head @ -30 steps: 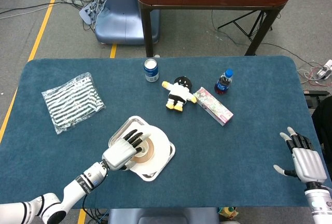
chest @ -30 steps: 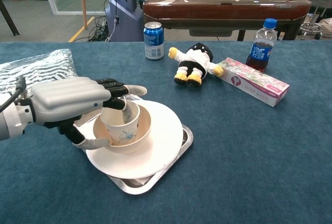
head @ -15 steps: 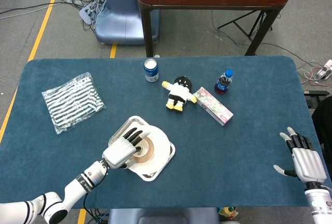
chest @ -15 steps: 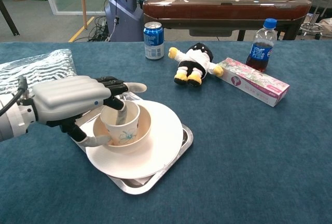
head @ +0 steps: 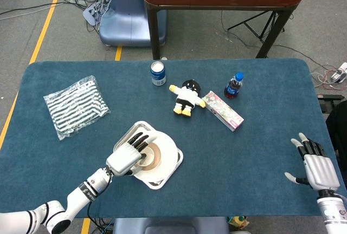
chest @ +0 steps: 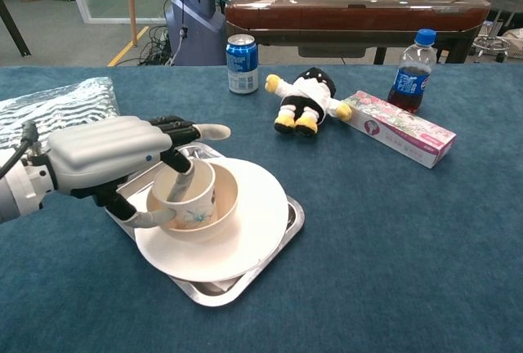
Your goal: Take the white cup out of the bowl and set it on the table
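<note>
The white paper cup (chest: 189, 198) stands in a tan bowl (chest: 226, 199), tilted toward the left. The bowl rests on a white plate (chest: 257, 234), which lies on a metal tray (chest: 292, 219). My left hand (chest: 105, 158) pinches the cup's left wall, one finger reaching inside the rim and the thumb under the outside. In the head view the left hand (head: 126, 157) covers only the left part of the cup and part of the bowl (head: 155, 158). My right hand (head: 314, 168) hovers open at the table's near right corner, holding nothing.
At the back of the blue table stand a blue can (chest: 241, 63), a plush toy (chest: 304, 99), a pink flowered box (chest: 398, 129) and a cola bottle (chest: 411, 62). A striped bag (head: 76, 105) lies at the far left. A brown table stands beyond.
The left hand has drawn slightly left, and the cup has tipped leftward with it inside the bowl. The right hand has barely shifted.
</note>
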Motion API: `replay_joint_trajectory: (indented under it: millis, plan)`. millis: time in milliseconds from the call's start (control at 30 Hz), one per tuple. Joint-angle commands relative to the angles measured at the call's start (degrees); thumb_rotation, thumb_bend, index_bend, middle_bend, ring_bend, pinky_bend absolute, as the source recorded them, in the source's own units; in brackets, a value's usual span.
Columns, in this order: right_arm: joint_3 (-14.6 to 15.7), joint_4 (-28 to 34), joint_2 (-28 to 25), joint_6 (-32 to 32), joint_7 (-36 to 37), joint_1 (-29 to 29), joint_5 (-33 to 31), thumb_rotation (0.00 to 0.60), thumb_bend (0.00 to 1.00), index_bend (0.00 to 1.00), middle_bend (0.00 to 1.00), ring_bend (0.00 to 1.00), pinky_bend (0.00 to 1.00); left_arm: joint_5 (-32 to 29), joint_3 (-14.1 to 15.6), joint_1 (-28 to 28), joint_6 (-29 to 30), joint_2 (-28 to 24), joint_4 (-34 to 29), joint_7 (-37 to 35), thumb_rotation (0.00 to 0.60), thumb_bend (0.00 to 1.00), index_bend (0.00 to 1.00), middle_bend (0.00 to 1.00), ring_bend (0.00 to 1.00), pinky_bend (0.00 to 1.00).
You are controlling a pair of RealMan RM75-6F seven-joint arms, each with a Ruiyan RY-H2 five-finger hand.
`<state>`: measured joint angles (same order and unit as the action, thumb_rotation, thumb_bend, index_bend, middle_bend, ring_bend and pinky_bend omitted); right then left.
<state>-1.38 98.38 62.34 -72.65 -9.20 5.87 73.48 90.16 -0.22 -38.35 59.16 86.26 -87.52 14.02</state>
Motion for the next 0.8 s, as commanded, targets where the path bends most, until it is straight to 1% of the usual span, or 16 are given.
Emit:
replay_joint_trajectory:
  millis: [33, 233, 433, 633, 800]
  plan:
    - [0.03, 0.02, 0.05, -0.06, -0.12, 0.00, 0.05, 0.600, 0.22, 0.00, 0.00, 0.00, 0.00, 0.24, 0.10, 0.06, 0.25, -0.04, 0.09, -0.24, 0.600, 0.32, 0.64, 0.00, 0.00, 0.00]
    - [0.05, 0.02, 0.18, -0.06, -0.37, 0.06, 0.01, 0.600, 0.22, 0.00, 0.00, 0.00, 0.00, 0.37, 0.28, 0.15, 0.41, -0.11, 0.20, -0.72, 0.600, 0.32, 0.64, 0.00, 0.00, 0.00]
    - [0.01, -0.11, 0.31, 0.21, -0.59, 0.23, -0.26, 0.600, 0.22, 0.00, 0.00, 0.00, 0.00, 0.44, 0.02, 0.20, 0.92, -1.30, -0.85, -0.24, 0.600, 0.32, 0.65, 0.00, 0.00, 0.00]
    - [0.00, -0.24, 0.29, 0.59, -0.53, 0.42, -0.47, 0.600, 0.22, 0.00, 0.00, 0.00, 0.00, -0.18, -0.77, 0.14, 1.15, -3.49, -3.90, 1.71, 0.600, 0.32, 0.65, 0.00, 0.00, 0.00]
    - [0.06, -0.14, 0.11, 0.59, -0.27, 0.45, -0.24, 0.600, 0.22, 0.00, 0.00, 0.00, 0.00, -1.05, -1.47, 0.06, 1.06, -6.12, -8.09, 5.66, 0.600, 0.32, 0.65, 0.00, 0.00, 0.00]
